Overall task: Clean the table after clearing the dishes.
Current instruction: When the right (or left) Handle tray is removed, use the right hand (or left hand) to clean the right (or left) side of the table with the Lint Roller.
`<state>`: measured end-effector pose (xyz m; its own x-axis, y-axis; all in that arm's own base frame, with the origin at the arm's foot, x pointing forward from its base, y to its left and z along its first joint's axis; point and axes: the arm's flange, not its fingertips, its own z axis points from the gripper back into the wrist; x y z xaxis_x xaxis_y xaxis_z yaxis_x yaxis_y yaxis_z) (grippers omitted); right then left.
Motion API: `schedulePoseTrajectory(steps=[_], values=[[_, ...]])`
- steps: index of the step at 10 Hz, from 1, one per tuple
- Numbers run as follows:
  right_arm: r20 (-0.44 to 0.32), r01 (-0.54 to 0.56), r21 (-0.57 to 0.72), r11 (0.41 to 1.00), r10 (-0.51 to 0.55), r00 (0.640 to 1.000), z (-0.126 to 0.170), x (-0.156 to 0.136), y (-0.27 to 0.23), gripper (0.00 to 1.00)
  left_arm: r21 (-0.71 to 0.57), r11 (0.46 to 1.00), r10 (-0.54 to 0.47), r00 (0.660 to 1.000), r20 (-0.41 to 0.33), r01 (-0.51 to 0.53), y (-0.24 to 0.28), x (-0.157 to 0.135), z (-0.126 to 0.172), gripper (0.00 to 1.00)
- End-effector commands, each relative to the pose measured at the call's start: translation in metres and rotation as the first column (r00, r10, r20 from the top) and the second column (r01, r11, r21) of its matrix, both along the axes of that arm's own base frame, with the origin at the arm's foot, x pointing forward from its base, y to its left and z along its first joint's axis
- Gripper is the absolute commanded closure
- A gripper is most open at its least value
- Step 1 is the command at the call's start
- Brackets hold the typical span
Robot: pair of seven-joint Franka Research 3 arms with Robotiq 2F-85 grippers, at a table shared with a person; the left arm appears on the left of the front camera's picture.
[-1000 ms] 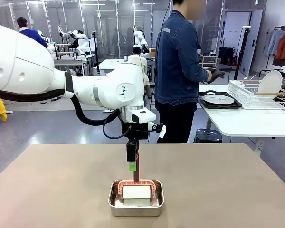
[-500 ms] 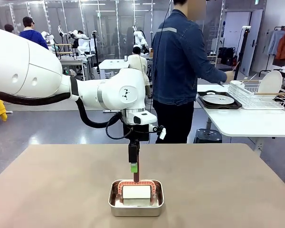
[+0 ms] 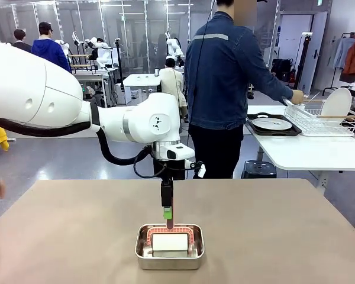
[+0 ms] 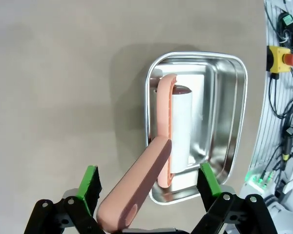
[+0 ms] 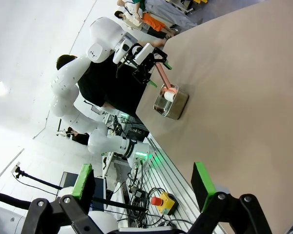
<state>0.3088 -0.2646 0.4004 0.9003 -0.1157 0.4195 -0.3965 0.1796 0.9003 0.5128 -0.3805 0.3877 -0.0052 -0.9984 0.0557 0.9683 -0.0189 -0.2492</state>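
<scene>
Clearing looks done, so the cleaning step is in hand: the table (image 3: 284, 231) is bare except for a small steel pan (image 3: 169, 255) near its robot-side edge, while the dishes (image 3: 272, 124), as far as they can be made out, sit as a white plate on a dark tray on the white side table (image 3: 307, 151) behind, where the person (image 3: 225, 77) reaches toward a wire rack (image 3: 319, 118) holding another plate. A white roller (image 4: 183, 122) lies inside the pan, its pink handle (image 4: 141, 190) slanting up and out. The left gripper (image 4: 147, 179) hangs over the pan with its fingers spread either side of that handle, the green pads not yet pressing it. The right gripper (image 5: 141, 179) is held well off to the side, fingers apart with nothing between them. Next, I judge, the left fingers must close squarely on the handle, lift the roller free of the pan's wall, and set it on the tabletop to roll; a skewed pinch could tip the handle or drag the pan
</scene>
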Motion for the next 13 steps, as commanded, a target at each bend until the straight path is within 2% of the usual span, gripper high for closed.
schedulePoseTrajectory(steps=[1,2,3,4,5,7,8,9,10,11,13], values=[[0.017,-0.017,-0.008,1.0,0.017,1.0,0.001,-0.004,0.0,0.0,-0.022,1.0,0.021,1.0,-0.023,-0.021,-0.001,0.0,-0.004,0.0],[0.017,-0.017,-0.008,1.0,0.017,1.0,0.001,-0.004,0.0,0.0,-0.033,0.999,0.008,0.999,-0.037,-0.009,-0.002,-0.004,-0.004,0.16],[0.017,-0.017,-0.008,1.0,0.017,1.0,0.001,-0.004,0.0,0.0,-0.036,0.999,0.003,0.998,-0.059,-0.005,-0.003,-0.007,-0.001,0.57],[0.017,-0.017,-0.008,1.0,0.017,1.0,0.001,-0.004,0.0,0.0,-0.041,0.999,0.007,0.998,-0.065,-0.009,-0.003,-0.008,0.002,0.72],[0.017,-0.017,-0.008,1.0,0.017,1.0,0.001,-0.004,0.0,0.0,-0.049,0.999,0.016,0.997,-0.08,-0.02,-0.003,-0.008,0.004,1.0],[0.017,-0.017,-0.008,1.0,0.017,1.0,0.001,-0.004,0.0,0.0,-0.014,0.999,0.046,0.997,-0.067,-0.047,0.0,-0.005,0.006,1.0],[0.017,-0.017,-0.008,1.0,0.017,1.0,0.001,-0.004,0.0,0.0,0.012,0.998,0.057,0.996,-0.075,-0.056,0.001,-0.004,0.008,0.93],[0.017,-0.017,-0.008,1.0,0.017,1.0,0.001,-0.004,0.0,0.0,0.04,0.998,0.054,0.996,-0.068,-0.051,0.001,-0.004,0.009,1.0],[0.017,-0.017,-0.008,1.0,0.017,1.0,0.001,-0.004,0.0,0.0,0.05,0.997,0.06,0.996,-0.061,-0.057,0.001,-0.004,0.01,1.0],[0.017,-0.017,-0.008,1.0,0.017,1.0,0.001,-0.004,0.0,0.0,0.072,0.989,0.135,0.99,-0.045,-0.132,0.0,-0.003,0.012,1.0],[0.017,-0.017,-0.008,1.0,0.017,1.0,0.001,-0.004,0.0,0.0,0.066,0.98,0.189,0.982,-0.019,-0.187,0.001,-0.006,0.032,1.0]])
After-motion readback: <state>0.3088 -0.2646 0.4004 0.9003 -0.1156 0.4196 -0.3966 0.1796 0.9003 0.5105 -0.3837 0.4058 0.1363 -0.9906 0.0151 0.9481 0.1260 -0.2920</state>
